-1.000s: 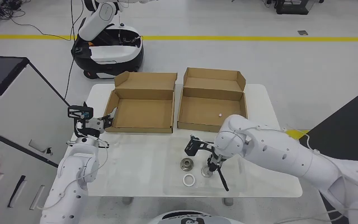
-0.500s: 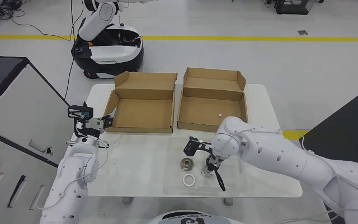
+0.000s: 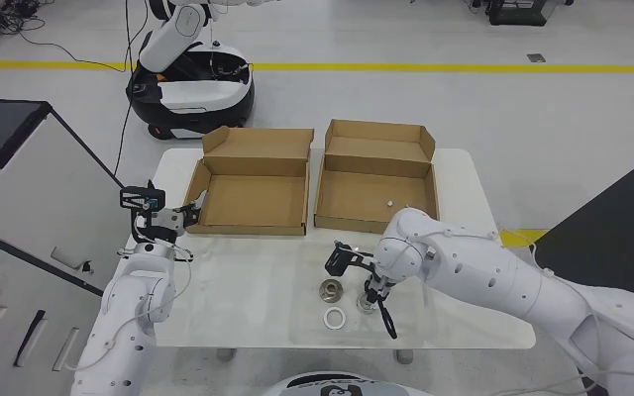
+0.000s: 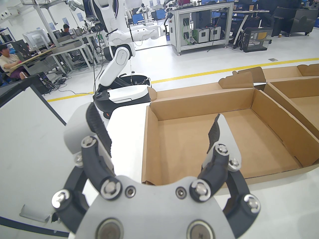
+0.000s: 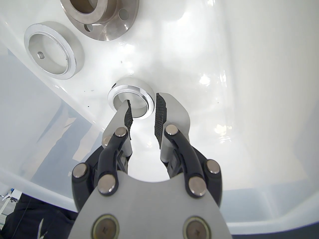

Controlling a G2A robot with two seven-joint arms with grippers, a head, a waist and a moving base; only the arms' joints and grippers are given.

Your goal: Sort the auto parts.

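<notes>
Three metal parts lie near the table's front edge: a brownish flange (image 3: pixel 331 289) (image 5: pixel 99 8), a wide silver ring (image 3: pixel 335 318) (image 5: pixel 53 50) and a small silver collar (image 5: pixel 130 91). My right gripper (image 3: pixel 372 301) (image 5: pixel 143 99) is down at the collar and open. One finger reaches into its bore while the other stands just outside its wall. My left gripper (image 3: pixel 188 213) (image 4: pixel 154 114) hangs open and holds nothing at the near left corner of the left cardboard box (image 3: pixel 248 230) (image 4: pixel 204 100).
A second open cardboard box (image 3: pixel 374 223) (image 4: pixel 294 93) stands right of the first, with a small white piece (image 3: pixel 391 202) on its floor. The white table (image 3: pixel 248 297) has free room left of the parts. Another robot (image 3: pixel 193 84) is parked beyond the table.
My right arm has shifted slightly left and settled its gripper lower over the small collar. The left arm and the parts have kept still.
</notes>
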